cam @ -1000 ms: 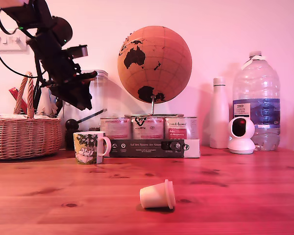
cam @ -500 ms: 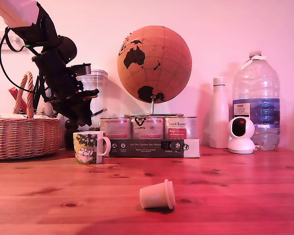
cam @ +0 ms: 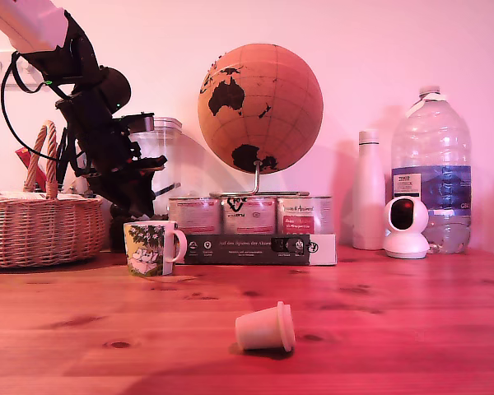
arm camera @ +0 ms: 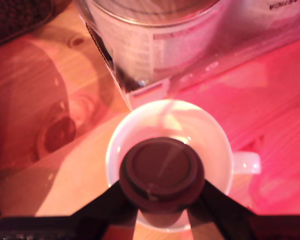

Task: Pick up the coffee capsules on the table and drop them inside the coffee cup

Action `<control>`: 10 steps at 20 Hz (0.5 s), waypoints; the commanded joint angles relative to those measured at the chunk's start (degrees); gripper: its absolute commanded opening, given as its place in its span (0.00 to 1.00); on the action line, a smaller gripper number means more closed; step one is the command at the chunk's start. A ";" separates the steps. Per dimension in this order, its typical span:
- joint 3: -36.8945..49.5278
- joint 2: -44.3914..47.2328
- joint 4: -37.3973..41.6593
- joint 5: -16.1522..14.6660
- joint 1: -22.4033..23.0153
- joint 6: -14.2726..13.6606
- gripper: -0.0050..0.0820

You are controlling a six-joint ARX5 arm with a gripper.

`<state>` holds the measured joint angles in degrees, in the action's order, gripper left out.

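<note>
The tool (arm camera: 162, 200) grips a dark capsule (arm camera: 161, 172) directly over the cup (arm camera: 217, 145) near the counter's back edge. Release only while centred; the cream capsule (cam: 265, 327) waits near the front.

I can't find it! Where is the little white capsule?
The white capsule lies on its side on the wooden table, near the front middle of the exterior view, apart from the mug.

Knotty wooden table (cam: 395, 329), glossy ceramic coffee cup (cam: 148, 247), woven wicker basket (cam: 41, 230), matt cork globe (cam: 260, 107)
</note>
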<state>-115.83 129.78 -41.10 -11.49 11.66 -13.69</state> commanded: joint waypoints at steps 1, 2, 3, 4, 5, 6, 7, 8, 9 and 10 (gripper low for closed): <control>-0.72 1.90 0.96 -0.22 0.42 -0.35 0.57; -0.72 1.90 1.20 -0.48 0.42 -0.55 0.76; -0.72 1.90 1.57 -0.46 0.42 -0.79 0.87; -0.77 1.90 1.84 -0.48 0.42 -0.83 0.89; -0.77 1.88 2.05 -0.50 0.42 -0.85 0.89; -0.77 1.88 2.12 -0.48 0.42 -0.92 0.88; -0.77 1.88 2.21 -0.48 0.42 -0.90 0.87; -0.77 1.88 2.12 -0.52 0.42 -0.92 0.87; -0.77 1.88 2.12 -0.92 0.42 -1.36 0.87; -0.77 1.79 2.03 -1.05 0.42 -1.36 0.86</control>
<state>-115.85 129.80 -39.20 -12.14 11.77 -14.37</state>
